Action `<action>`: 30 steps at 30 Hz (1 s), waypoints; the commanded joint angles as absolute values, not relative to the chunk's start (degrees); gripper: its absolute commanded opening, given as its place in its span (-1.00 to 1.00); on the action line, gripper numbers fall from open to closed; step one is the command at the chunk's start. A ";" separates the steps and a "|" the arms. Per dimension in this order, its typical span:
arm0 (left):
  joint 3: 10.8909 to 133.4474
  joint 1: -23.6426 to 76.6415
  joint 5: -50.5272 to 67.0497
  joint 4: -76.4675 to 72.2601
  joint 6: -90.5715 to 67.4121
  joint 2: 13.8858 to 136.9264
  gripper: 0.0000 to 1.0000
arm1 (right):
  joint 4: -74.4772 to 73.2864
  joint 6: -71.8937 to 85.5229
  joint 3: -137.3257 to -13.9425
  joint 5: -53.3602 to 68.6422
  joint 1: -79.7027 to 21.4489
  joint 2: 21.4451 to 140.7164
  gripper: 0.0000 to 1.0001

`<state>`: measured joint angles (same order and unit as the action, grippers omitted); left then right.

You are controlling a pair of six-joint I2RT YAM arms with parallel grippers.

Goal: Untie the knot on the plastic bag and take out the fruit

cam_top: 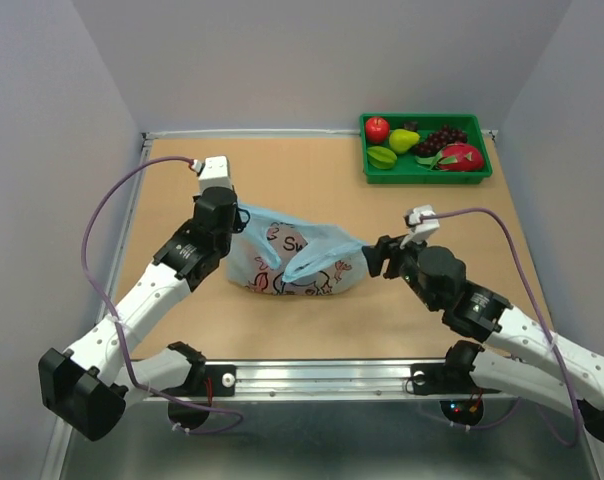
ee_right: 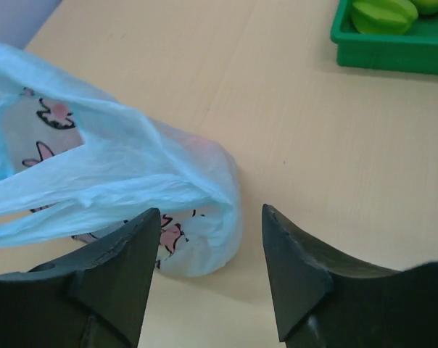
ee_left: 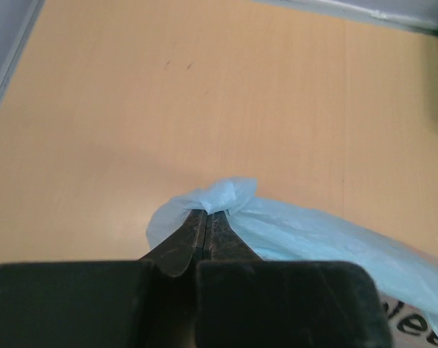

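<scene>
The light blue plastic bag [cam_top: 297, 262] with its pink cartoon print lies on the table between both arms. My left gripper [cam_top: 244, 220] is shut on a bunched end of the bag [ee_left: 230, 194] at its left side, the plastic gathered just past the fingertips [ee_left: 207, 212]. My right gripper [cam_top: 370, 256] stands open at the bag's right end [ee_right: 204, 217], nothing between its fingers. A handle strip [ee_right: 110, 188] stretches across the bag, with gaps above and below it. I cannot make out a tied knot. No fruit shows clearly inside the bag.
A green tray [cam_top: 427, 178] at the back right holds a red apple [cam_top: 377, 128], a pear, grapes, a starfruit [ee_right: 382, 14] and a dragon fruit [cam_top: 460, 157]. Grey walls close in the table on three sides. A metal rail runs along the near edge.
</scene>
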<state>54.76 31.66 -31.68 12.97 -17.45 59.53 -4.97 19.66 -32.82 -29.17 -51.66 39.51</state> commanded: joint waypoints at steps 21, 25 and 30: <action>47.46 30.50 -21.80 7.03 -8.26 50.98 -1.00 | -17.31 -1.76 -74.00 -13.37 -51.77 81.65 0.56; 47.46 29.97 -21.01 7.12 -8.53 51.41 -1.00 | -17.31 -1.58 -73.13 -7.56 -51.68 81.74 0.57; 47.64 29.53 -19.78 7.21 -8.61 51.68 -1.00 | -17.40 -2.90 -73.47 -14.76 -51.77 81.56 0.59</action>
